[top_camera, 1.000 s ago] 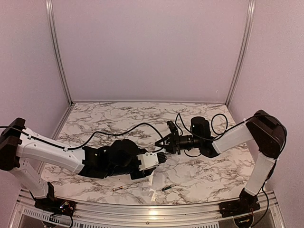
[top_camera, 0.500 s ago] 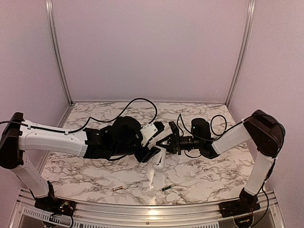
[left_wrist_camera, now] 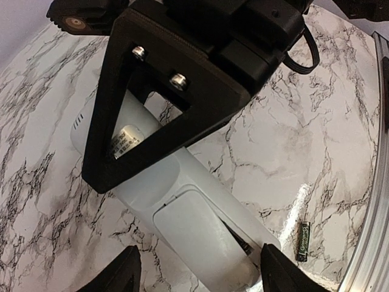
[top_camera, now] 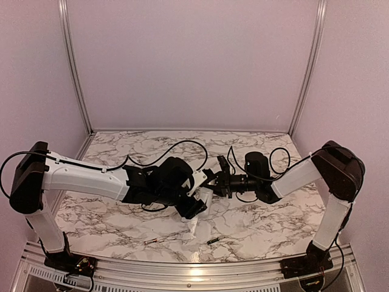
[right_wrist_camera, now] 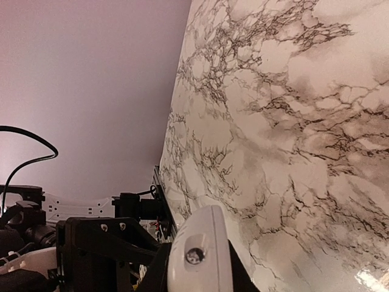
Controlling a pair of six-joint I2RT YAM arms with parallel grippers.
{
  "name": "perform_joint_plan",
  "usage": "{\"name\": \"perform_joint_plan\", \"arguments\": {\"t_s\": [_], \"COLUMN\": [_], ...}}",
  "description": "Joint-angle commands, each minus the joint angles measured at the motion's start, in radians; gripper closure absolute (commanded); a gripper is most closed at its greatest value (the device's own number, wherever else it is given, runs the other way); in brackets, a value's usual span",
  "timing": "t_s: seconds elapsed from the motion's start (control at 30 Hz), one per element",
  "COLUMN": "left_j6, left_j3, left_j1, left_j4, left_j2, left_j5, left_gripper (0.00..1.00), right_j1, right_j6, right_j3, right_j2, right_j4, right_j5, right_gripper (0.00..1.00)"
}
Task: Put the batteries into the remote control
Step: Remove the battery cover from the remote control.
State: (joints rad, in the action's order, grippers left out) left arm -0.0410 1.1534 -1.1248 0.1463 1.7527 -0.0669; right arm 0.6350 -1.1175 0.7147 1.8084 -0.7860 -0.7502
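Observation:
The remote control (left_wrist_camera: pixel 200 225) hangs above the table with its plain white back and battery cover facing my left wrist camera; a dark gap runs along one edge of the cover. My right gripper (top_camera: pixel 214 182) is shut on its upper part, and the remote's end (right_wrist_camera: pixel 200 255) shows between those fingers. My left gripper (left_wrist_camera: pixel 200 277) is open, one fingertip on each side of the remote's lower end (top_camera: pixel 203 198). A dark battery (left_wrist_camera: pixel 302 240) lies on the marble; from above it (top_camera: pixel 213 241) sits near the front edge, with a silvery battery (top_camera: pixel 152 241) to its left.
The marble table (top_camera: pixel 121 219) ends in a metal rail (top_camera: pixel 194 271) close in front of the batteries. Black cables (top_camera: pixel 182 146) loop over both arms at the table's middle. Pink walls close in the back and sides.
My left arm turned beside the right gripper, then settled under the remote. Its jaws have spread wider. The right gripper has kept hold of the remote.

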Motion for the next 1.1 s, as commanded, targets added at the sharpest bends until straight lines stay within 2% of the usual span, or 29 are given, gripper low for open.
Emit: {"name": "perform_joint_plan", "arguments": {"t_s": [0.0,0.43,0.73,0.87,1.07], "left_j6": [-0.022,-0.039,-0.054,-0.061,-0.035], "left_j3": [0.044,0.073,0.069,0.032,-0.053], "left_j1": [0.000,0.028,0.054,0.081,0.095], "left_j4": [0.049,0.093,0.085,0.053,0.021], "left_j2": [0.029,0.077,0.095,0.068,-0.038], "left_j5": [0.018,0.009,0.098,0.107,0.074], "left_gripper": [0.31,0.44,0.66,0.65,0.56], "right_j1": [-0.008,-0.008,-0.013,-0.037,-0.080], "right_j6": [0.006,0.004,0.004,0.044,0.133], "right_j3": [-0.002,-0.009,-0.009,-0.016,-0.037], "right_j2": [-0.006,-0.025,-0.026,-0.038,-0.086], "right_j4": [-0.012,-0.026,-0.038,0.002,0.082], "right_j5": [0.011,0.006,0.004,0.018,0.022], "right_gripper": [1.00,1.00,1.00,1.00,1.00]}}
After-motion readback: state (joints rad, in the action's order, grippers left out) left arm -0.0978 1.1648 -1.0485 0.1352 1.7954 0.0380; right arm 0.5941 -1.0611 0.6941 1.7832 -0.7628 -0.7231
